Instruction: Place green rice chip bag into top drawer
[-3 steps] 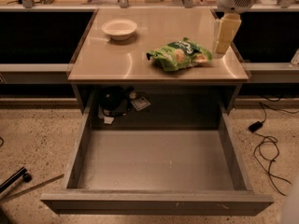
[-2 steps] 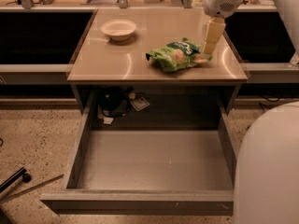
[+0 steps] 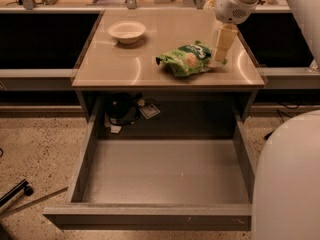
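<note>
The green rice chip bag [image 3: 188, 59] lies on the tan tabletop [image 3: 125, 64], right of centre near the front edge. My gripper [image 3: 218, 60] points straight down from a white wrist and hovers well above the bag's right end, not touching it. The top drawer [image 3: 165, 171] is pulled fully out below the table; its flat grey bottom holds nothing.
A white round bowl [image 3: 127, 31] stands at the table's back left. Dark items and a small card [image 3: 150, 111] lie in the shelf space under the table. My white arm body [image 3: 290, 179] fills the lower right. A dark rod [image 3: 12, 194] lies on the floor at left.
My gripper has moved left and down to hover above the bag's right end. My white arm body has swung further into view at the lower right. The bag and the drawer have not moved.
</note>
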You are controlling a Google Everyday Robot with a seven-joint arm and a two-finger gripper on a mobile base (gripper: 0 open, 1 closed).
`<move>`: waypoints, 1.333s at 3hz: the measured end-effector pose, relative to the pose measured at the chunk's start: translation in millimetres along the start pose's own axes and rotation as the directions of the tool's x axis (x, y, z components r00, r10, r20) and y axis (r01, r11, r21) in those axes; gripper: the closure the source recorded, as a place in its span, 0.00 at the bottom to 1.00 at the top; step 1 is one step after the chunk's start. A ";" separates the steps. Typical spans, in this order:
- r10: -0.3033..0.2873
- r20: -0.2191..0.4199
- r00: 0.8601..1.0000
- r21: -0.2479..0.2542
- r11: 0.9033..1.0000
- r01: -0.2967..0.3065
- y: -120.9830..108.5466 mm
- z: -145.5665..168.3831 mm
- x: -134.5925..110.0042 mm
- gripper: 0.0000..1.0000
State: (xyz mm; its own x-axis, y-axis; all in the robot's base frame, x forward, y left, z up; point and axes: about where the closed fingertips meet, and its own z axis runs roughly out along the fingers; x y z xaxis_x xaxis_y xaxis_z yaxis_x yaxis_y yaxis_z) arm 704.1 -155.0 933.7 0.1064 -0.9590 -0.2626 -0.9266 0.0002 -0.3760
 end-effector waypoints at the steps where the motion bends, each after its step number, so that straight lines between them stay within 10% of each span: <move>1: 0.007 0.090 0.996 -0.026 1.000 -0.005 -0.2 55.9 -15.9 0.00; 2: 0.014 0.163 0.986 -0.049 0.999 -0.006 -3.5 115.6 -35.4 0.00; 4: 0.015 0.164 0.986 -0.052 0.999 -0.007 -3.5 120.3 -35.0 0.43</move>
State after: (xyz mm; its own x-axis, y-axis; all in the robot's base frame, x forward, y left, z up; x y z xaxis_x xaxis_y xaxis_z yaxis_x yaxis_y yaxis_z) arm 747.1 -87.3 837.3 0.1499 -0.8993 -0.4109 -0.9448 -0.0078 -0.3276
